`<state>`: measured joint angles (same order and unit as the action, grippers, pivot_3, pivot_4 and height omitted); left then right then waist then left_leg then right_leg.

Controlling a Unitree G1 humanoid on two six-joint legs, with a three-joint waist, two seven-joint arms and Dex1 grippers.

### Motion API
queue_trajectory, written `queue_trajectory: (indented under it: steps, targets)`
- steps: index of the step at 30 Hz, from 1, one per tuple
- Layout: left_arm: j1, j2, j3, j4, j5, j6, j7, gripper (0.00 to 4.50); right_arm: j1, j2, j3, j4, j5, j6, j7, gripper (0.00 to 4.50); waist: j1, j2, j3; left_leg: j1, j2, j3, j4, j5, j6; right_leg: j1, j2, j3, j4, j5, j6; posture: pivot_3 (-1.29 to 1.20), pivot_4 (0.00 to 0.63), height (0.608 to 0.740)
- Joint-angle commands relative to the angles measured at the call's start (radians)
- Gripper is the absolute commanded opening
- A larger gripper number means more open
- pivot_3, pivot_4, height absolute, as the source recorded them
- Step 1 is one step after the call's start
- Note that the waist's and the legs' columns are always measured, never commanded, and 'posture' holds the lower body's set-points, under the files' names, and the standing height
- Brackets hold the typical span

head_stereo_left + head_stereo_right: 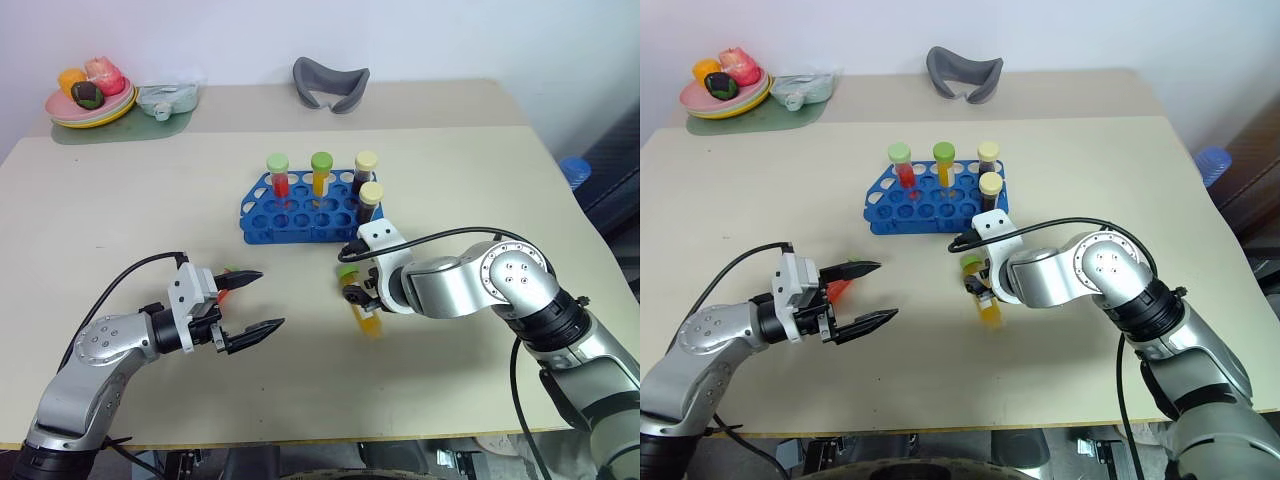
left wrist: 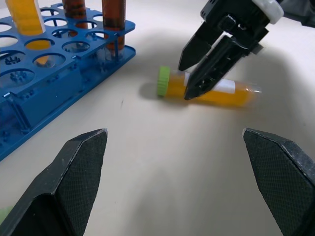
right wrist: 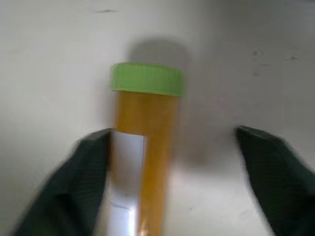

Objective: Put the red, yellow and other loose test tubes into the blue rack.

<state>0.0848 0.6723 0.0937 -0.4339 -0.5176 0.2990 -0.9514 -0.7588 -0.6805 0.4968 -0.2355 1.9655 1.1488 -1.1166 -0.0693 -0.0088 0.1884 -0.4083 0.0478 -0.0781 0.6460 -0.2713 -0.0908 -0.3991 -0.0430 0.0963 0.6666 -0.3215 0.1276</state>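
Right wrist view: white label point(image 3: 125, 172) on lying yellow tube point(image 3: 142, 147).

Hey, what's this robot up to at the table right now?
It's loading test tubes into a blue rack, which already holds four. The right claw is straddling a yellow tube with a green cap lying on the table, not yet clamped. The left claw hangs open nearby, with a red tube beside it.

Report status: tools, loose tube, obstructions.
Left tool open, empty. Right tool astride yellow tube lying on table, not yet clamped. Blue rack holds four tubes. Path clear.
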Motion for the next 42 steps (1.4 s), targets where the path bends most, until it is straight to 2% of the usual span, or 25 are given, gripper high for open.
queue_trajectory:
  steps: [1,8,12,13,20,23,25,27,30,35,42]
  targets:
    - [0.009,0.004,0.011,-0.032,-0.002,-0.017,0.0,4.5,-0.023,-0.007,0.007,-0.012,0.007,-0.006,-0.002,2.22,0.0,0.0,0.0,0.0,0.0,0.0,0.0,0.0,0.0,0.0,0.0,0.0,0.0,0.0,0.0,0.0,0.15,0.74]
    - [0.012,-0.001,0.008,-0.027,0.004,-0.024,0.0,4.5,-0.032,-0.008,0.01,-0.009,0.007,-0.007,0.003,2.22,0.0,0.0,0.0,0.0,0.0,0.0,0.0,0.0,0.0,0.0,0.0,0.0,0.0,0.0,0.0,0.0,0.15,0.74]
    - [0.009,-0.003,0.006,-0.02,0.007,-0.028,-0.001,4.5,-0.04,-0.008,0.007,-0.005,0.007,-0.006,0.006,0.95,0.0,0.0,0.0,0.0,0.0,0.0,0.0,0.0,0.0,0.0,0.0,0.0,0.0,0.0,0.0,0.0,0.15,0.74]
    - [0.008,-0.003,0.005,-0.019,0.008,-0.028,-0.001,4.5,-0.042,-0.008,0.005,-0.005,0.007,-0.006,0.009,0.8,0.0,0.0,0.0,0.0,0.0,0.0,0.0,0.0,0.0,0.0,0.0,0.0,0.0,0.0,0.0,0.0,0.15,0.74]
    - [0.014,-0.005,0.011,-0.015,0.014,-0.032,0.007,4.5,-0.062,-0.007,-0.027,-0.049,-0.015,-0.018,0.085,0.8,0.0,0.0,0.0,0.0,0.0,0.0,0.0,0.0,0.0,0.0,0.0,0.0,0.0,0.0,0.0,0.0,0.15,0.74]
    - [0.02,-0.012,0.038,0.004,0.027,-0.057,0.023,4.5,-0.067,0.003,-0.098,-0.159,-0.224,-0.036,0.296,0.8,0.0,0.0,0.0,0.0,0.0,0.0,0.0,0.0,0.0,-0.001,0.0,0.0,0.0,0.0,0.0,0.0,0.15,0.74]
    - [0.013,-0.031,0.075,0.027,0.019,-0.072,0.054,4.5,-0.038,0.008,-0.145,-0.264,-0.477,-0.167,0.509,0.8,0.002,0.0,0.0,-0.001,0.0,0.0,-0.001,0.0,0.0,-0.001,0.0,0.0,0.0,0.0,0.0,0.0,0.15,0.74]
    - [0.001,-0.058,0.104,0.055,0.019,-0.093,0.09,4.5,-0.006,-0.003,-0.126,-0.326,-0.762,-0.326,0.697,0.8,0.004,0.0,0.0,-0.001,0.0,0.0,-0.001,0.0,0.0,-0.002,0.0,0.0,0.0,0.0,0.0,0.0,0.15,0.74]
    - [-0.019,-0.083,0.114,0.097,0.039,-0.121,0.115,4.5,0.043,0.046,-0.089,-0.275,-1.057,-0.506,0.84,0.8,0.006,0.0,0.0,-0.001,0.0,0.0,-0.001,0.0,0.0,-0.001,0.0,-0.001,-0.002,0.0,0.0,0.0,0.15,0.74]
    - [-0.062,-0.112,0.102,0.13,0.046,-0.128,0.145,4.5,0.074,0.24,-0.091,-0.079,-1.346,-0.729,0.969,0.8,0.0,0.0,0.0,0.0,0.0,0.0,-0.001,0.0,0.0,-0.002,0.0,0.0,0.0,0.0,0.0,0.0,0.15,0.74]
    - [-0.096,-0.13,0.072,0.106,0.052,-0.101,0.179,4.5,0.115,0.45,-0.114,0.114,-1.567,-0.93,1.091,0.8,0.0,0.0,0.0,0.0,0.0,0.0,-0.001,0.0,0.0,-0.002,0.0,0.0,0.0,0.0,0.0,0.0,0.15,0.74]
